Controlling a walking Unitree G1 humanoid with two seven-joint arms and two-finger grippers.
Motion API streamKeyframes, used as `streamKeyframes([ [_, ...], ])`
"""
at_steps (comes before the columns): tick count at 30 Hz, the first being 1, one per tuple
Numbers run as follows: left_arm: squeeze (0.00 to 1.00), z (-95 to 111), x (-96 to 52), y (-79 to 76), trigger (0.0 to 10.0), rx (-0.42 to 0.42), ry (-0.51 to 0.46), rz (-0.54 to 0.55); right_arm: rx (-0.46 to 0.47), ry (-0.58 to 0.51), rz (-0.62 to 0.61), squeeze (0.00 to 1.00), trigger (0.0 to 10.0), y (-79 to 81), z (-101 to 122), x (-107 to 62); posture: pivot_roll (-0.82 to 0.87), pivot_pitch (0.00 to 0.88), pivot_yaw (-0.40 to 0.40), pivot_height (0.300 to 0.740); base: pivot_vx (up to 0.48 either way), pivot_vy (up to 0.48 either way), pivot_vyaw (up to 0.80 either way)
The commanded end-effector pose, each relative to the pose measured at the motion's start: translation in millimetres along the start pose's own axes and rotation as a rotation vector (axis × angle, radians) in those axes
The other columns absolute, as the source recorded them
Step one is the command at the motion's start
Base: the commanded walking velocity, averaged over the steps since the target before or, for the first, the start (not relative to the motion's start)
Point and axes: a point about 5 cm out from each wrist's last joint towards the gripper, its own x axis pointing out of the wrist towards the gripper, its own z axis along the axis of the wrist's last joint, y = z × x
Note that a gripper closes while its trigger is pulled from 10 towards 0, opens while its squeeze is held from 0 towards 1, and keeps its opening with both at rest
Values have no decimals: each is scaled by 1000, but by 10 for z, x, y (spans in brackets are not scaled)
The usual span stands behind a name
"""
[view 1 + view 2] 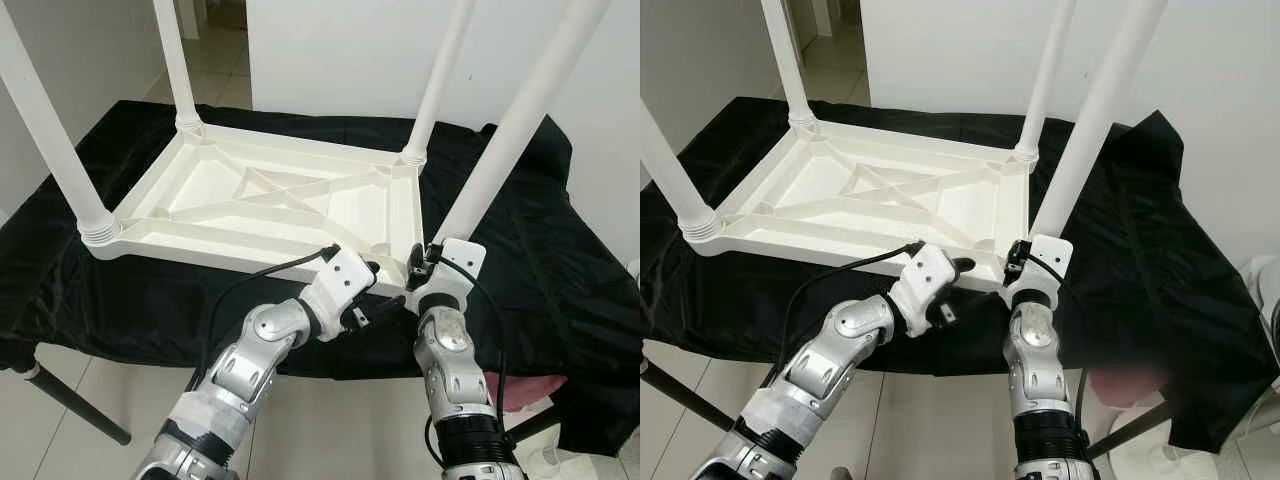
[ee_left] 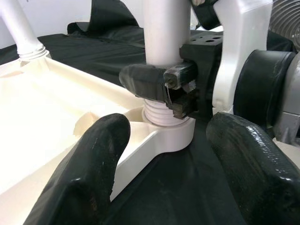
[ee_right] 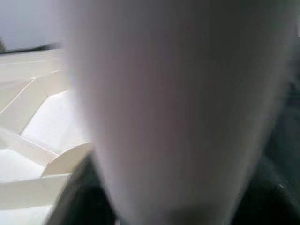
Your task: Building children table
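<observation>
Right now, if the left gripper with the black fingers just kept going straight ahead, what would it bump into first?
Probably the table's corner socket where the near leg screws in; the open left gripper points straight at it. The right gripper clamps that leg just above.

Upside-down white table (image 1: 840, 200) on black cloth (image 1: 1140, 260), centre frame; right gripper (image 1: 1018, 262) at base of near-right leg (image 1: 1090, 130), left gripper (image 1: 958, 272) just left at the table's corner
</observation>
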Motion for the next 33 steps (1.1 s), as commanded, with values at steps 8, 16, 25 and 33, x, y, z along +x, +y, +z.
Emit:
streamKeyframes([
  [8,0,-22,-6,19,10000,1,3,-15,3,-39,24,1000,10000,-130,64,11,-35,0,-9,740,0,0,0],
  [16,0,-44,-15,8,10000,-3,11,-22,-34,-69,264,0,10000,-229,104,24,-37,0,-4,740,0,0,0],
  [25,0,-47,-20,8,10000,0,14,-30,-119,-77,566,0,10000,-269,176,78,-40,0,7,740,0,0,0],
  [33,0,-43,-9,6,10000,4,14,-39,-189,-41,784,0,10000,-291,208,151,-39,0,8,740,0,0,0],
])
